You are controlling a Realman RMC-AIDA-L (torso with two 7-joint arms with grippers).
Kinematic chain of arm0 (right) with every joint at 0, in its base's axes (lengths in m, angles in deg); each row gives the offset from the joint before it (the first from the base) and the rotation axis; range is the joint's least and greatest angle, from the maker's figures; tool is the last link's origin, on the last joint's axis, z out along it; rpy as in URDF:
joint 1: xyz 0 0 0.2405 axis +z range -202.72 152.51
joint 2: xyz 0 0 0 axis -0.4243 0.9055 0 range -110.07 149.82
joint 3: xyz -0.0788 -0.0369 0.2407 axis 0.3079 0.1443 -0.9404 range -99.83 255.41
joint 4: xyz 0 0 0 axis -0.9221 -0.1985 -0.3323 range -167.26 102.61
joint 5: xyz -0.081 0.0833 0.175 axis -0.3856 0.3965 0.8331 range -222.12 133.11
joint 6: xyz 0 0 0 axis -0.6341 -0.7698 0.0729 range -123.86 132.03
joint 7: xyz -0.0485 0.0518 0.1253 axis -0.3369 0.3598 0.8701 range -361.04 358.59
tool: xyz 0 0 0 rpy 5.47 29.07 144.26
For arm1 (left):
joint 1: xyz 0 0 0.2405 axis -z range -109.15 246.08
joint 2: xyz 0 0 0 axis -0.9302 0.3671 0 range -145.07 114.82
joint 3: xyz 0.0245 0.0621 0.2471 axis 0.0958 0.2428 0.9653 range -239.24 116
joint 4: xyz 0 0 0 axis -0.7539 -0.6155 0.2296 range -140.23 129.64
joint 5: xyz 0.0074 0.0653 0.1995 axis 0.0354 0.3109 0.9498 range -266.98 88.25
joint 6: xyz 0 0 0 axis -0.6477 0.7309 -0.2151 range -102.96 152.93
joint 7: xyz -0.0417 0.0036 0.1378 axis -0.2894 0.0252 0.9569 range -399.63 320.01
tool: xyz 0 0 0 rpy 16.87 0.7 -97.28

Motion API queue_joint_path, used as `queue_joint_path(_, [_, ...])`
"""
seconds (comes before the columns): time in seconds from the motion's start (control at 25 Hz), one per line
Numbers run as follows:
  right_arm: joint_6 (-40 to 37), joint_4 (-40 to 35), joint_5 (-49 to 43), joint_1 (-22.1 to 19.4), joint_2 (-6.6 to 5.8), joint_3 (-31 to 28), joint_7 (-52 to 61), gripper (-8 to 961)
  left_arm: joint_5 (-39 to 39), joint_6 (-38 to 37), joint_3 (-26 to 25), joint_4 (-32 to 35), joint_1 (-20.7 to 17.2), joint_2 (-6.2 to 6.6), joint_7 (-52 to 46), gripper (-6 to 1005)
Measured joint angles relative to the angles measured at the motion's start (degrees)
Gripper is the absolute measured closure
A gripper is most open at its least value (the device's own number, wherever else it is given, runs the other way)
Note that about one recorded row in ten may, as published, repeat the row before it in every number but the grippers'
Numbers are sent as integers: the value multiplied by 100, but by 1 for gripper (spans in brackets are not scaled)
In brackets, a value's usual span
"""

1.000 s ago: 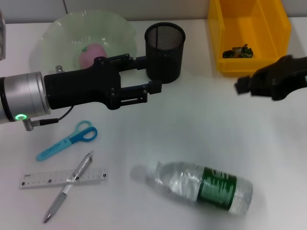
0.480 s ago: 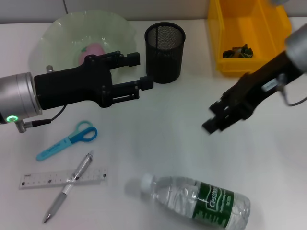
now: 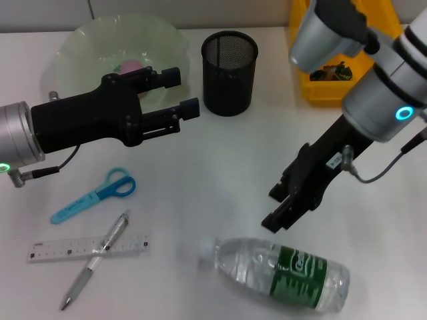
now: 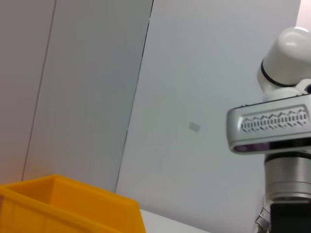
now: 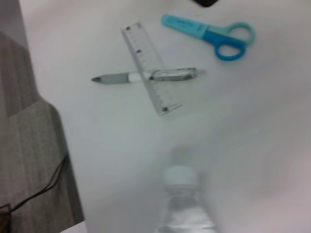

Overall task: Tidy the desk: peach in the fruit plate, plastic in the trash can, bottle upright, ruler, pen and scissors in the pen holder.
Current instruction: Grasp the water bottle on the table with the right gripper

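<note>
The bottle [image 3: 280, 268] lies on its side near the front edge of the white bench [image 3: 227, 160], its cap toward the ruler [image 3: 88, 248] and pen [image 3: 95, 259], which cross each other near the front left corner. My right hand [image 3: 279, 209] hangs just above the bottle's neck; its fingers stand part open. My left hand [image 3: 181, 93] hovers with fingers apart beside the pen holder [image 3: 229, 64]. Scissors [image 3: 93, 195] lie near the left edge. Peach [image 3: 131, 67] sits in the fruit plate [image 3: 80, 47]. A pale paneled wall stands behind.

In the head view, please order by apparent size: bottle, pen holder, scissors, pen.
1. bottle, clearly largest.
2. pen holder.
3. scissors and pen: similar length, so unranked.
</note>
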State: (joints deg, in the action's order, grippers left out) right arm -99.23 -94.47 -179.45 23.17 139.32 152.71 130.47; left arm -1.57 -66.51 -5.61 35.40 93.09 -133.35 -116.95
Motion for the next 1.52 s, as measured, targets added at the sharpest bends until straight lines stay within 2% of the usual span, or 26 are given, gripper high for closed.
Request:
queue_joint_path(0.36, [-139,-17,119,-41,-2,448,5,294,53,11,-9,8,-46,26,43,348])
queue_joint_path(0.6, [-133,-41,-325,-12,-16,590,164,281,58,69,-104,8,-142,92,54,349])
queue_joint_path(0.8, [-40,-243,-709,-11,-4,821,379,270,62,66,-141,9,-161,94,56,350])
queue_joint_path(1.12, [83,-265,-727,-4,0,983,432,253,63,69,-144,9,-142,80,58,351])
queue_joint_path(1.52, [-4,-246,-801,332,-25,972,458,232,63,75,-118,5,-93,60,99,352])
